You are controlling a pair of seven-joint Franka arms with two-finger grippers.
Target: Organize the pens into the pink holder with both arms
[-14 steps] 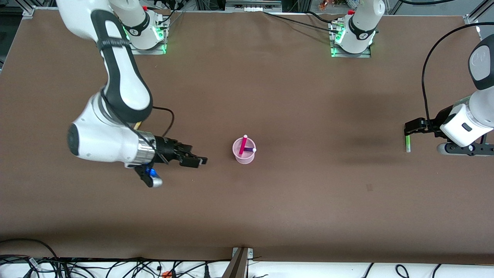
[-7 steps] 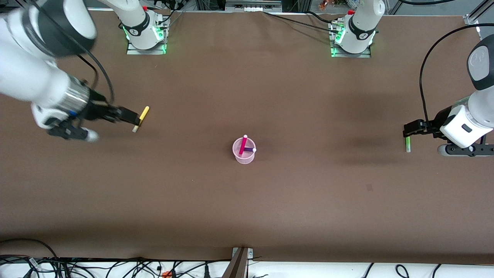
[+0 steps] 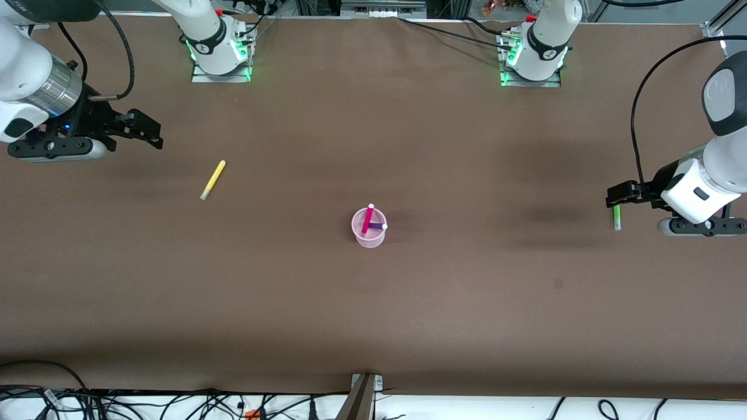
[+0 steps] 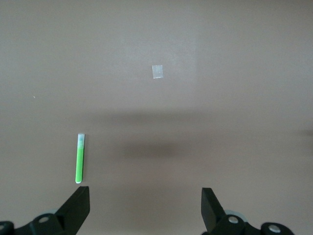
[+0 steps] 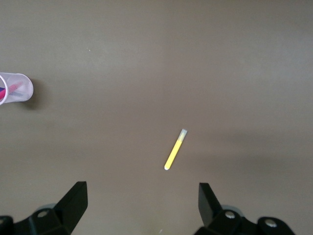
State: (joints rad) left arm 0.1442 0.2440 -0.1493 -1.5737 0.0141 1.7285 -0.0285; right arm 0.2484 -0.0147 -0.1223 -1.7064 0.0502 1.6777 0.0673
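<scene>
The pink holder (image 3: 369, 229) stands mid-table with the magenta pen (image 3: 367, 220) and the purple pen (image 3: 378, 226) in it; it also shows in the right wrist view (image 5: 14, 88). The yellow pen (image 3: 212, 179) lies flat on the table toward the right arm's end, also in the right wrist view (image 5: 175, 149). The green pen (image 3: 616, 217) lies at the left arm's end, also in the left wrist view (image 4: 79, 158). My right gripper (image 3: 147, 132) is open and empty, up over the table beside the yellow pen. My left gripper (image 3: 614, 195) is open and empty over the green pen's end.
A small pale tape square (image 4: 157, 71) is stuck to the brown table (image 3: 373, 315). Arm bases (image 3: 219, 49) (image 3: 534, 55) stand along the table's edge farthest from the front camera. Cables (image 3: 175, 402) lie along the nearest edge.
My right arm has swung away from the holder toward its end of the table, passing the yellow pen, and now hangs beside it. The left gripper has barely moved.
</scene>
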